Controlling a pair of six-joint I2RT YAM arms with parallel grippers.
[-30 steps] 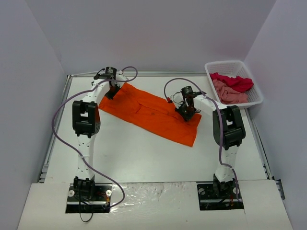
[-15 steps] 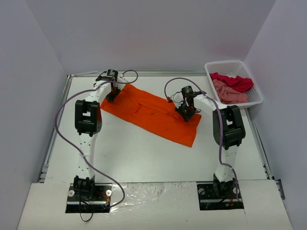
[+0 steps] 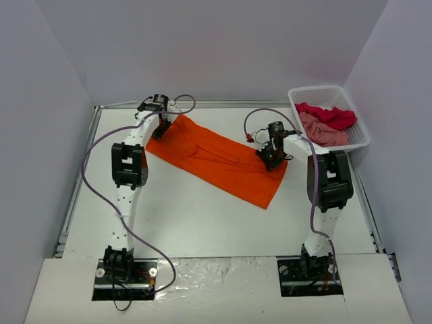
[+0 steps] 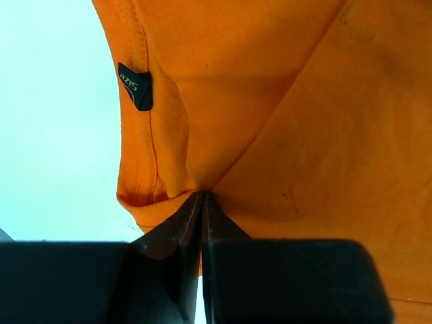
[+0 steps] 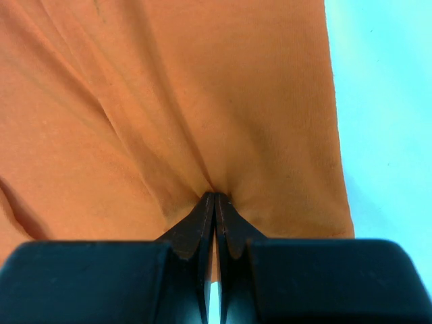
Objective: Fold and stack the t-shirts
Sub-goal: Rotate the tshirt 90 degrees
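You're early on: your left gripper (image 4: pixel 202 195) and right gripper (image 5: pixel 214 196) each pinch the half-folded orange t-shirt (image 3: pixel 223 162) toward 12 o'clock, with the red shirt (image 3: pixel 332 115) and pink shirt (image 3: pixel 322 132) unfolded in the basket (image 3: pixel 317 89) at 2 o'clock.

White lattice basket (image 3: pixel 316 88) at the table's (image 3: pixel 202 223) far-right corner; plain walls (image 3: pixel 202 47) around.

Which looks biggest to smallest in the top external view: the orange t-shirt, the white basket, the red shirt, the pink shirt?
1. orange t-shirt, laid out.
2. white basket.
3. red shirt and pink shirt: both bunched in the basket and about alike, so I can't rank them.
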